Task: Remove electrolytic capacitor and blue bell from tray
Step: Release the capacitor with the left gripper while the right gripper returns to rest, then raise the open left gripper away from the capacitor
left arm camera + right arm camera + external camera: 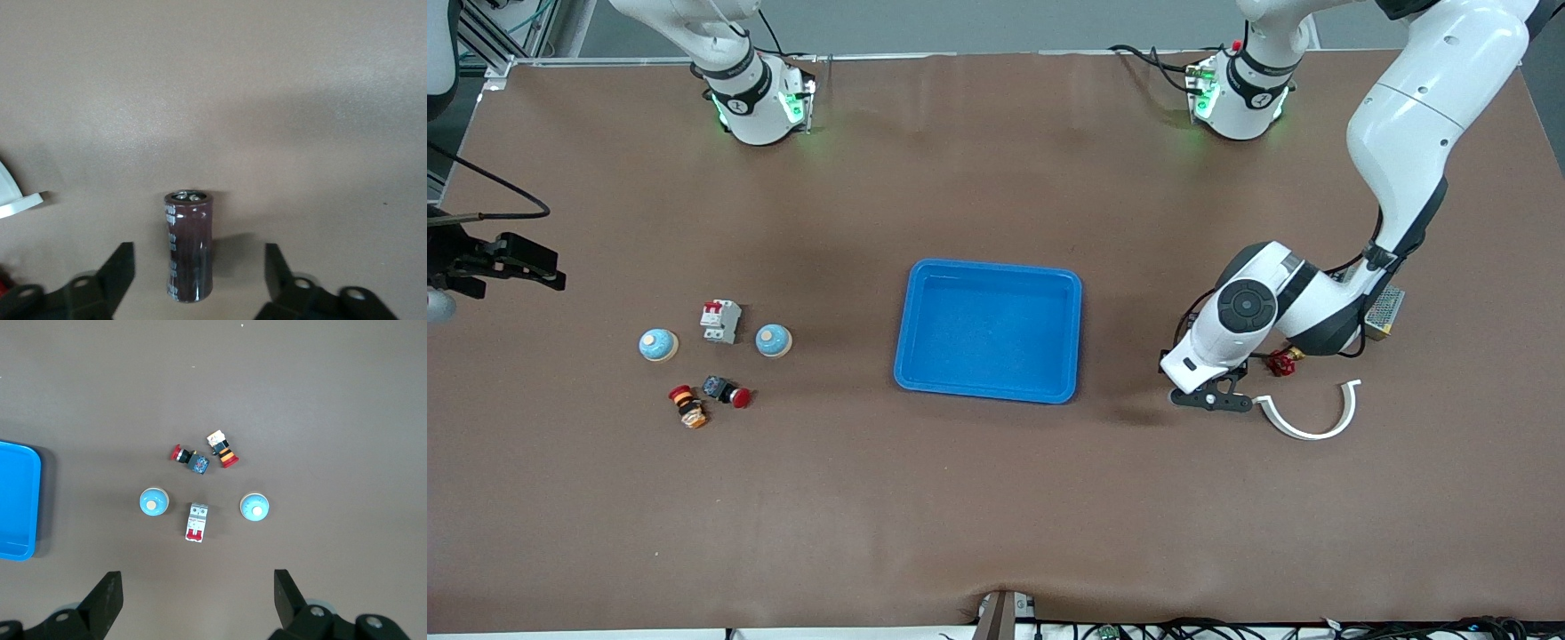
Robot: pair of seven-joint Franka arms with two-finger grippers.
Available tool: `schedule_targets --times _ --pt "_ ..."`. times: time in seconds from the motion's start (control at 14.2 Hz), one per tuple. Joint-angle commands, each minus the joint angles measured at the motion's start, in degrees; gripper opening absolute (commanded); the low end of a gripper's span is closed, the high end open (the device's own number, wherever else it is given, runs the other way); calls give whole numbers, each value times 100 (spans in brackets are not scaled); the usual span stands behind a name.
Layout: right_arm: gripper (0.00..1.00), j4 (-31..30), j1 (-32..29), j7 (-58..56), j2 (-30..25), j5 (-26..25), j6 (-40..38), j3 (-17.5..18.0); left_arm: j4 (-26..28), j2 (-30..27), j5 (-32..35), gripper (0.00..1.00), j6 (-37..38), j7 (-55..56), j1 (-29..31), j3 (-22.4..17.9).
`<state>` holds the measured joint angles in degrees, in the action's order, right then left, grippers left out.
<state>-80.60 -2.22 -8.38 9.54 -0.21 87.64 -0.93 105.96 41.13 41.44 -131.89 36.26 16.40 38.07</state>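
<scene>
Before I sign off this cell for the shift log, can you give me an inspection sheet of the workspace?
Surface: brown table, slightly rippled along the edge nearest the camera.
Job's things: capacitor lying on its side on the table, untouched; two bells; tray holds nothing.
Clutter: breaker between the bells; two push buttons; white arc; red part; metal box.
Hands: left hand open, low at the table, its fingers on either side of the capacitor; right hand open, waiting above the bells' cluster.
Cables: at both bases and along the table edges.
Surroundings: grey floor beyond the table; metal frame at the back left.
</scene>
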Motion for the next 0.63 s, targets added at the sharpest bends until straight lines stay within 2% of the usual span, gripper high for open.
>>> schedule_targets --times 0.0,0.56 --pt "100 97 -33 56 39 82 -10 -73 -75 71 101 100 -21 362 -14 34" --pt "100 71 54 73 -75 91 -142 -109 -216 62 48 100 58 1628 -347 25"
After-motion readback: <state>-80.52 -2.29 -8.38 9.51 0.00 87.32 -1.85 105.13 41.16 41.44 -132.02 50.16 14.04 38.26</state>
